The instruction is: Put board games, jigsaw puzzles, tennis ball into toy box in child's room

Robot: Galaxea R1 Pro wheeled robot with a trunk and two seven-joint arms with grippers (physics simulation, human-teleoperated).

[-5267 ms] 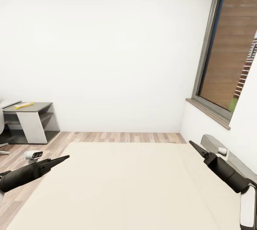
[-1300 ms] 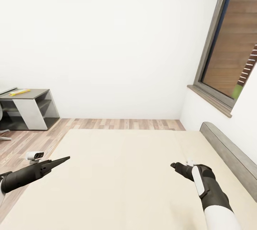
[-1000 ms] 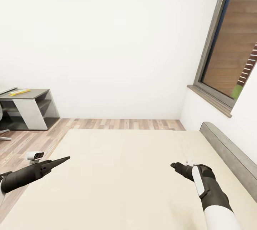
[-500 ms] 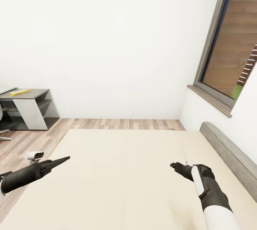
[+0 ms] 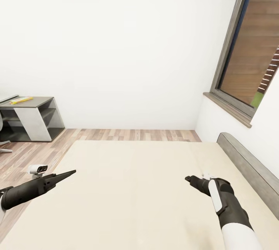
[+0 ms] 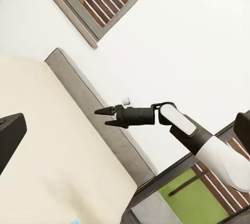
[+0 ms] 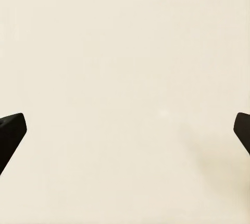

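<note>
1. I look down from the head camera and see the bed (image 5: pixel 131 188). It is wide and beige, and it has a grey headboard (image 5: pixel 248 168) on the right side.
2. My left claw (image 5: pixel 71 172) sticks out over the left edge of the bed. It looks like one thin point from here, so I cannot tell if it is wide or narrow.
3. My right claw (image 5: pixel 187 179) hangs over the right part of the mattress, near the headboard. In the left wrist camera I see the right claw (image 6: pixel 100 117) from the side. Its two fingers are a little apart, and nothing is between them.
4. The right wrist camera looks at plain beige mattress (image 7: pixel 125 78). One dark fingertip shows at each side, far apart.
5. The table (image 5: pixel 33 104) is far off by the left wall. A flat yellow thing (image 5: pixel 21 100) lies on its dark grey top. It is too small for me to say what it is.
6. A window (image 5: pixel 252 48) is on the right wall.
</note>
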